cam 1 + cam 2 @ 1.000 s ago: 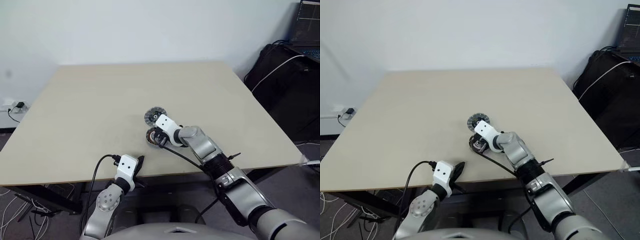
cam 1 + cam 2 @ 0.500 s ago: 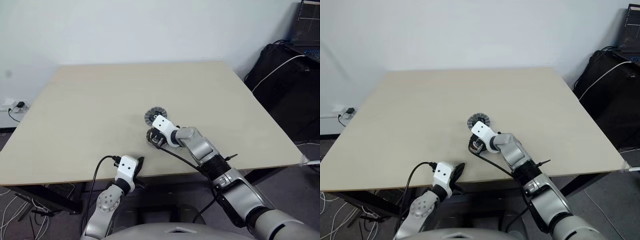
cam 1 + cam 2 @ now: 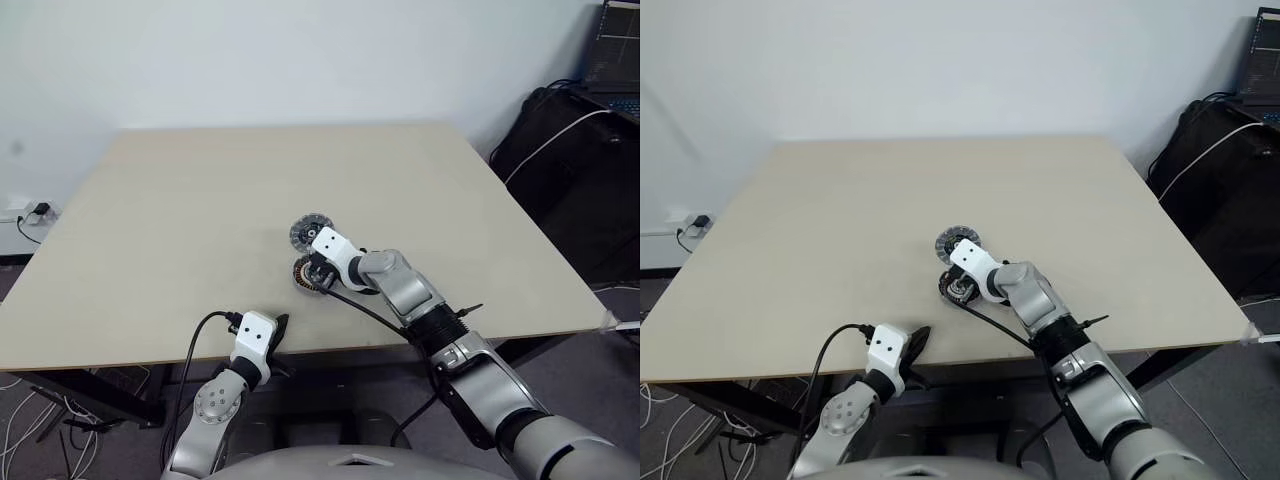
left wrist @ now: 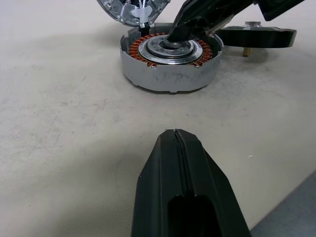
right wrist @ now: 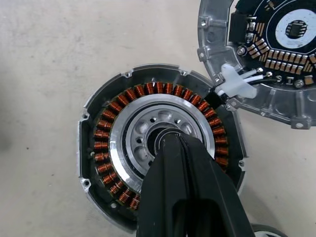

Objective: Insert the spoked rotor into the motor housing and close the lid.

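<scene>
The motor housing (image 5: 105, 144), a round grey shell with a ring of copper windings around a pale hub, lies on the table (image 3: 180, 200) near its front middle. My right gripper (image 5: 170, 140) is shut, and its tips rest in the hub's centre hole. The lid (image 5: 269, 59) lies touching the housing on its far side, circuit face up, joined to it by white wires. A flat black disc seen edge-on, the spoked rotor (image 4: 256, 36), lies just beside the housing; its spokes are hidden. My left gripper (image 4: 175, 134) is shut and empty, low at the table's front edge, pointing at the housing.
A black cable (image 3: 370, 315) runs from my right wrist back over the table's front edge. Dark bags and a laptop (image 3: 610, 60) stand off the table's right side. Wide bare tabletop lies to the left and beyond the parts.
</scene>
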